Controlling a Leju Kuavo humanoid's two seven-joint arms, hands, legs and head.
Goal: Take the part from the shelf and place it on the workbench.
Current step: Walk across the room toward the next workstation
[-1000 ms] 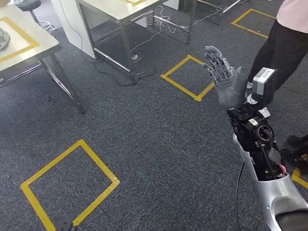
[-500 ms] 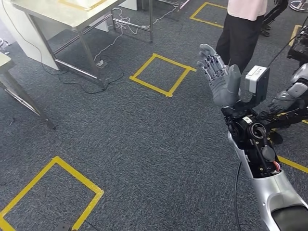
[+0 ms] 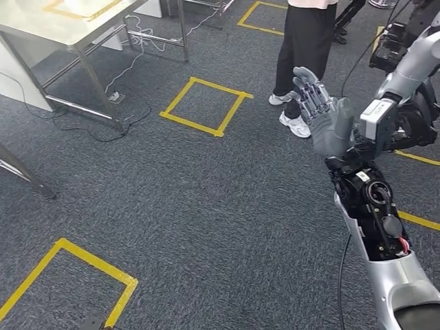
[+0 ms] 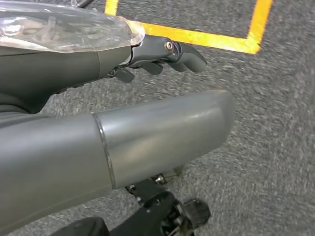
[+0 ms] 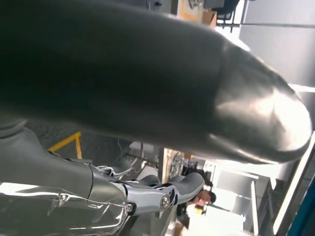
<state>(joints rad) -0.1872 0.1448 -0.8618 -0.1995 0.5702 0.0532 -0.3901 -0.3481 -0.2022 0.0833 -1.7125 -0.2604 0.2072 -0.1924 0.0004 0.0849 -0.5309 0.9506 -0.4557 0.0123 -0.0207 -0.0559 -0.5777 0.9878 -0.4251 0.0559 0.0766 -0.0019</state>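
Observation:
My right hand is raised at chest height on the right of the head view, fingers spread and straight, holding nothing. In the right wrist view its thick thumb and one darker finger are stretched out with nothing between them. My left hand hangs over the grey carpet, its dark fingers extended and holding nothing. A pale-topped table on metal legs stands at the far left.
A person in black trousers and white shoes stands just beyond my right hand. Another silver robot arm is at the far right. Yellow tape squares mark the carpet, and cables trail under the table.
The whole view has swung to the right, so the tables and tape squares slid left and the person and the other robot came further into view. My right hand stays raised and open.

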